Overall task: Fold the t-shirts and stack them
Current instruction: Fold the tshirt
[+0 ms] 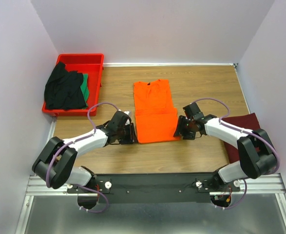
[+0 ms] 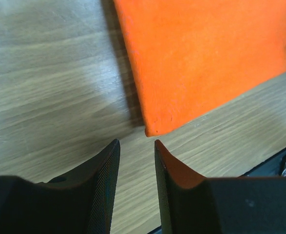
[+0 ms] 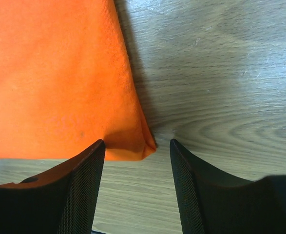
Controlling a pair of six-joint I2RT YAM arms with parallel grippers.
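**Orange t-shirt flat at table centre; both claws open at its near corners**

The orange t-shirt [image 1: 154, 111] is seen lying flat on the middle of the wooden table [image 1: 206, 87], folded to a narrow rectangle with the neckline toward the far edge. Its near half is noted as slightly wider than the far half.

The left gripper [image 1: 130, 132] is placed low over the table at the shirt's near left corner. In the left wrist view the jaws are seen parted by a narrow gap. Nothing is held between them, and the corner [image 2: 150, 130] lies just ahead of the fingertips, apart from them.

The right gripper [image 1: 179, 127] is placed at the near right corner. In the right wrist view the jaws are seen spread wider than the left pair. The corner [image 3: 145, 146] lies in the gap between the fingertips, and no clamping on the cloth is seen.

A maroon t-shirt [image 1: 242, 127] is recorded at the right table edge, partly hidden under the right arm. A black t-shirt [image 1: 62, 90] is heaped in the red tray [image 1: 79, 58] at the far left corner, draped over the tray's left rim, with a green t-shirt [image 1: 85, 87] showing beside it.
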